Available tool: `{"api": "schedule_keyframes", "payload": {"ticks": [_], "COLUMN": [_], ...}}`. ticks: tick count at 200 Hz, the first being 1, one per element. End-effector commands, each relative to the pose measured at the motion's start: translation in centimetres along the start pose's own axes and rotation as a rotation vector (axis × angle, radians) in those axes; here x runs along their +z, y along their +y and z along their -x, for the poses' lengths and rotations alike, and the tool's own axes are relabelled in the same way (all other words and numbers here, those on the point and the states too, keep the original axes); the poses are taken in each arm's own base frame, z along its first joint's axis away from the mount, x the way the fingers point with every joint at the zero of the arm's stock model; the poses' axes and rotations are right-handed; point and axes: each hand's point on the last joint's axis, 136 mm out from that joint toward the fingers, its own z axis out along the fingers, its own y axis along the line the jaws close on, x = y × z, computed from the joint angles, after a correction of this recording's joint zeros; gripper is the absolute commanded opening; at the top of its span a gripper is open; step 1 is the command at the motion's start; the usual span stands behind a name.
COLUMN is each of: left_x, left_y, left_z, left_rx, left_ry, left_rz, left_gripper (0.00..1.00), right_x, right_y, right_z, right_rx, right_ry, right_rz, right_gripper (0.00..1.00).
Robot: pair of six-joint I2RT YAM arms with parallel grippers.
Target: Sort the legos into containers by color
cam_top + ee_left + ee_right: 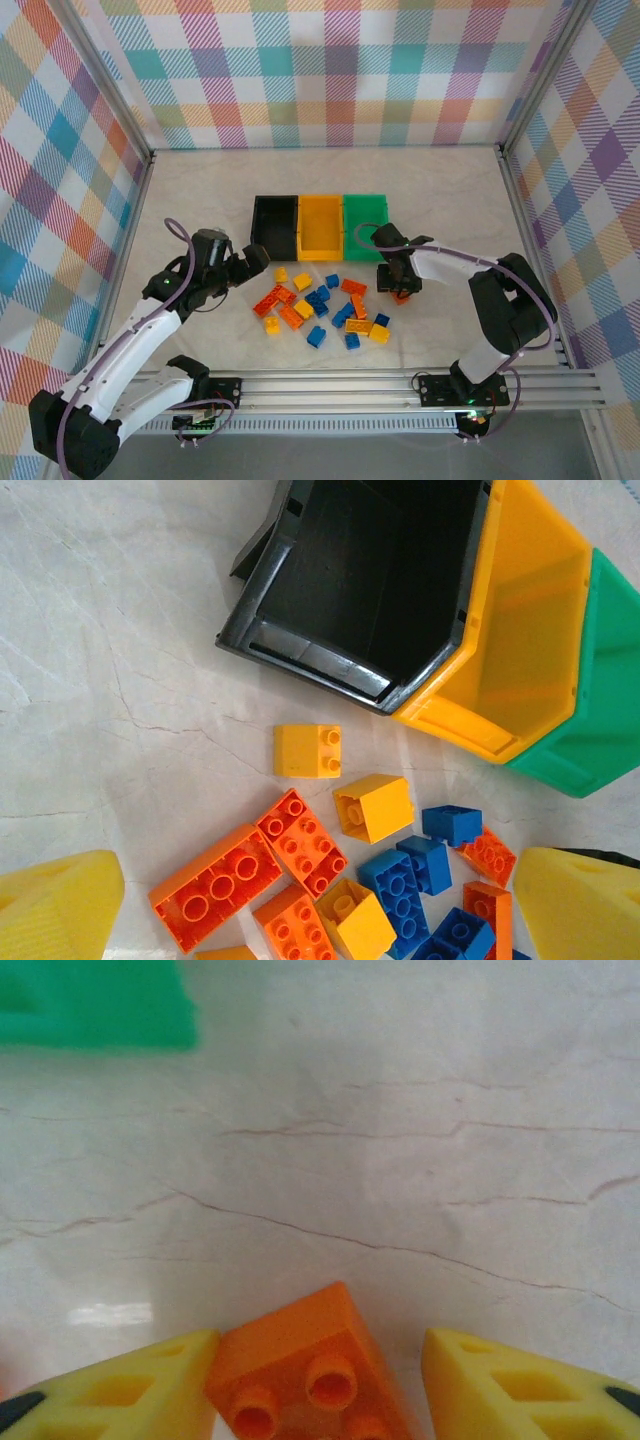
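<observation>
**A:** What is the biggest thing in the overhead view?

**B:** The pale marble-patterned table [200,200], walled by pastel plaid panels [300,70]. Just above mid-frame sits a row of three open-top plastic containers joined side to side. The black bin [274,225] is on the left, the yellow-orange bin [320,225] in the middle, and the green bin [366,208] on the right.

**A:** And the arms?

**B:** The left arm [130,340] rises from the lower left corner. The right arm [500,310] rises from the lower right and bends towards the centre.

**A:** Where are the legos?

**B:** The orange, yellow and blue studded plastic bricks [318,300] lie loose on the table below the bins at centre frame, several of them touching.

**A:** What about the grippers?

**B:** The left gripper [250,270] hangs just left of the pile, below the black bin. Its jaws are spread wide and hold nothing. In its wrist view the yellow fingers [60,905] sit in the bottom corners, with bricks on the table between them. The right gripper [401,285] is low over the table, below the green bin at the pile's right edge.

**A:** Is it gripping anything?

**B:** Its jaws stand partly apart around a small orange studded brick [300,1375]. One yellow finger [140,1385] touches the brick's left side. A sliver of table shows between the brick and the other finger.
</observation>
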Motion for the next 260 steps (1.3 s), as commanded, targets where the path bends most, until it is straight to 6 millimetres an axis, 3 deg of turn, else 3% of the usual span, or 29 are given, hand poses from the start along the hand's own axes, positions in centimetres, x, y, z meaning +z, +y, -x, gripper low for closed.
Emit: {"api": "schedule_keyframes", "payload": {"ticks": [1, 23, 74, 99, 122, 157, 178, 227, 260], "left_x": [-0.3, -0.3, -0.2, -0.3, -0.4, -0.8, -1.4, -2.7, -1.4], "left_y": [-0.7, -0.8, -0.6, -0.6, -1.0, -1.3, -0.8, 1.0, 1.8], "left_z": [0.3, 0.2, 0.3, 0.6, 0.7, 1.2, 1.7, 1.3, -0.4], "left_rx": [0.012, 0.016, 0.008, 0.009, 0.029, 0.045, 0.023, 0.026, 0.095], "left_ry": [-0.009, -0.009, -0.013, -0.018, -0.009, -0.028, -0.072, -0.134, -0.026], "left_rz": [-0.022, -0.024, -0.018, -0.005, -0.003, -0.008, -0.004, 0.008, 0.063], "left_gripper": [1.00, 1.00, 1.00, 1.00, 1.00, 1.00, 1.00, 1.00, 1.00], "right_x": [-0.3, -0.2, 0.0, -1.7, -4.7, -10.3, -11.8, -9.5, -7.0], "right_y": [-0.6, -0.6, -0.5, -0.1, 0.3, 2.5, 4.2, 6.9, 7.9], "right_z": [-0.8, -1.4, -1.9, -0.7, 1.1, 5.2, 8.4, 16.4, 19.2], "right_rx": [0.026, 0.027, 0.032, 0.035, 0.027, 0.004, -0.011, -0.024, -0.005], "right_ry": [0.024, 0.037, 0.041, -0.035, -0.132, -0.282, -0.339, -0.405, -0.383], "right_rz": [-0.003, 0.007, 0.026, 0.066, 0.113, 0.233, 0.260, 0.162, 0.124], "right_gripper": [0.62, 0.64, 0.40, 0.31, 0.25, 0.24, 0.25, 0.26, 0.28]}}
